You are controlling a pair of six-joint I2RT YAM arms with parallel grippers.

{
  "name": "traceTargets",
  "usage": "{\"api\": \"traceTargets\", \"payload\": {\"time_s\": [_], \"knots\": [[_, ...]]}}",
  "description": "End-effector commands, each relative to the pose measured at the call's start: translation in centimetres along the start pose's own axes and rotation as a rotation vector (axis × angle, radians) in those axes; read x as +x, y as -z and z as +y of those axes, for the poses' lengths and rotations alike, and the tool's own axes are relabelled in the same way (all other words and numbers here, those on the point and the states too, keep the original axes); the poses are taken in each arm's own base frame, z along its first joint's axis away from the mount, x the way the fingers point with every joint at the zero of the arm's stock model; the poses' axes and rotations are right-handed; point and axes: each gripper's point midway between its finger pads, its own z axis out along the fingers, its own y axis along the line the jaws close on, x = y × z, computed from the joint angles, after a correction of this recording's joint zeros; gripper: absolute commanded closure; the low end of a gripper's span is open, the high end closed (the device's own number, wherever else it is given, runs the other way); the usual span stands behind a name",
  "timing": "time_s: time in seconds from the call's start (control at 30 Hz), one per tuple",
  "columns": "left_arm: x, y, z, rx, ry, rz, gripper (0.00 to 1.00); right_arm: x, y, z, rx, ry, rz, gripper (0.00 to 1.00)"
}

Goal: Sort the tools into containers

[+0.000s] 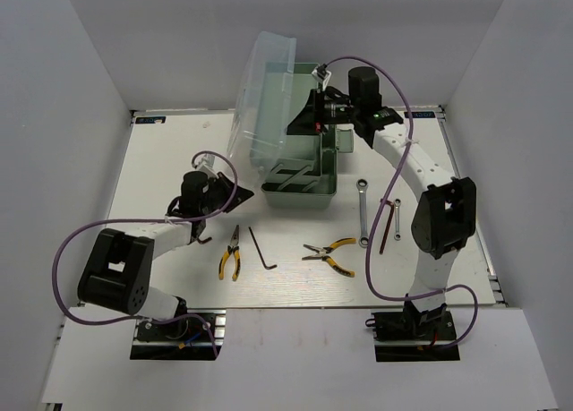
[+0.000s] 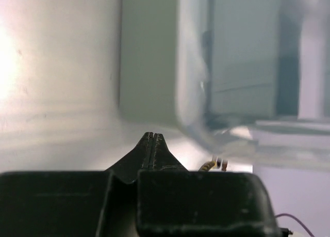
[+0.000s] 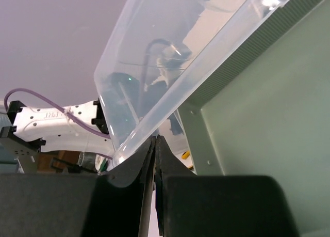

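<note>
The pale green toolbox [image 1: 300, 199] stands mid-table with its clear lid [image 1: 264, 89] raised. My right gripper [image 1: 298, 124] is at the lid's right edge. In the right wrist view its fingers are shut and empty at the lid's rim [image 3: 170, 56], beside the green wall [image 3: 258, 118]. My left gripper [image 1: 243, 193] hangs shut and empty just left of the box, facing the box's wall [image 2: 149, 51]; the tips [image 2: 153, 135] are pressed together. On the table lie one yellow-handled pliers [image 1: 231, 252], a dark hex key [image 1: 261, 248], a second pliers [image 1: 329, 254] and a silver wrench [image 1: 362, 212].
A thin reddish-brown tool [image 1: 387, 225] and a small short piece [image 1: 397, 221] lie right of the wrench. White walls close in the table on three sides. Purple cables loop round both arms. The left arm's elbow [image 1: 116, 268] sits at the front left.
</note>
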Motion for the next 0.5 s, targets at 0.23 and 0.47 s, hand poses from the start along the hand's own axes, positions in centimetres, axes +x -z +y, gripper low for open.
{"api": "traceTargets", "payload": {"time_s": [0.23,0.47], "knots": [[1.9,0.9,-0.5,0.030,-0.006,-0.017,1.00,0.4,-3.1,2.5,-0.083,0.091,0.037,0.91],[2.9,6.4,1.6,-0.083,0.024,-0.118,1.00,0.9,-4.1,3.4,-0.096,0.147,0.064,0.90]]}}
